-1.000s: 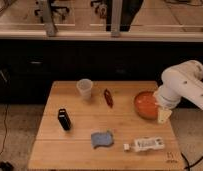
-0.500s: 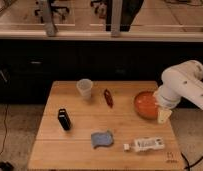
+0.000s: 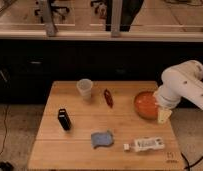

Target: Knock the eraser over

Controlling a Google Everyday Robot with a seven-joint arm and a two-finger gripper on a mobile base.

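Eraser [image 3: 64, 119], a dark block upright near the left edge of the bench [image 3: 50, 150], looks light, stiff and narrow-footed; a sideways push high on its face should tip it, no grasp needed. Rightward sit a cup [image 3: 85, 89], blue cloth [image 3: 102, 139], red pepper [image 3: 108, 98], white tube [image 3: 145, 145] and orange bowl [image 3: 145, 104]. The gripper [image 3: 164, 116] hangs beside the bowl near the right edge; I cannot tell whether it is spread. Cloth and pepper lie between.

A wooden table [image 3: 75, 150] held a clear cup [image 3: 85, 88] near the back, with a red pepper [image 3: 108, 97] lying just right of it. An orange bowl [image 3: 144, 104] sat at the right side, the gripper [image 3: 164, 115] hanging by its right rim. Near the front lay a blue cloth [image 3: 102, 139] and, beside it, a white tube [image 3: 145, 145].
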